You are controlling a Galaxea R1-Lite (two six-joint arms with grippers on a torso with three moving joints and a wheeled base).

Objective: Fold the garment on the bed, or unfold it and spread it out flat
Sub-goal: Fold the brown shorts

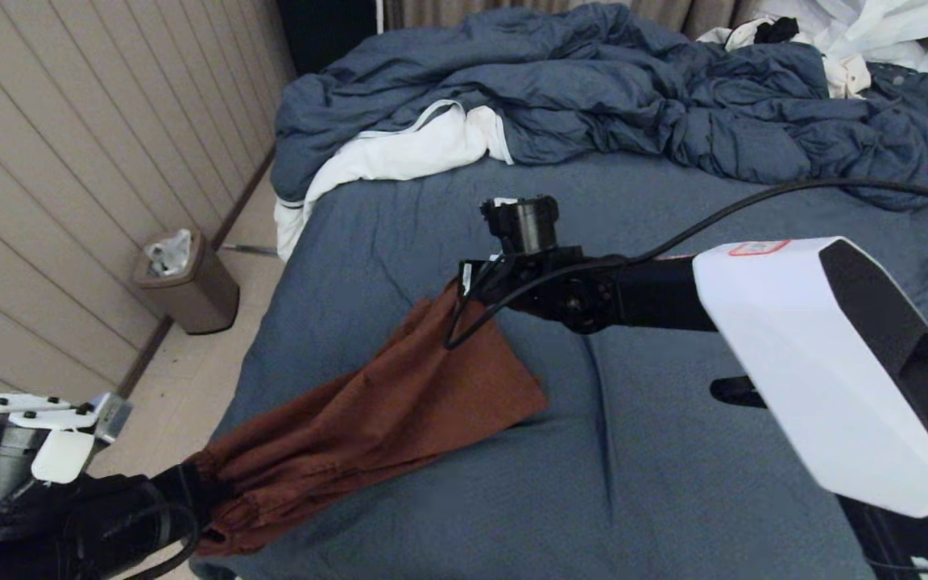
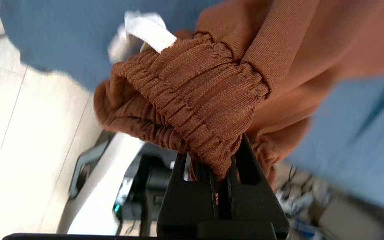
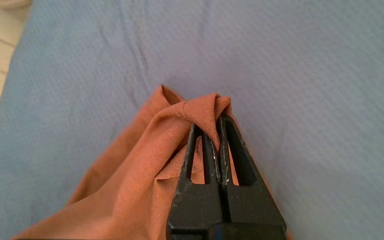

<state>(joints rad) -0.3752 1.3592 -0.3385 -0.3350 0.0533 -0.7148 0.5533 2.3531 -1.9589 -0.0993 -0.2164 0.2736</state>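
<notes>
The rust-brown shorts (image 1: 383,411) hang stretched between both grippers above the near left part of the bed (image 1: 673,451). My left gripper (image 2: 217,155) is shut on the gathered elastic waistband (image 2: 192,100) at the bed's near left corner; the white drawstring (image 2: 148,30) pokes out beyond it. My right gripper (image 3: 216,124) is shut on a folded leg hem (image 3: 195,108), held higher and farther in over the sheet. In the head view the right wrist (image 1: 528,242) hides its fingers. The logo print is out of view.
A rumpled blue duvet (image 1: 609,89) with white clothes (image 1: 399,153) fills the far half of the bed. More white clothes (image 1: 859,32) lie at the far right. A brown bin (image 1: 186,282) stands on the floor to the left, by the wall.
</notes>
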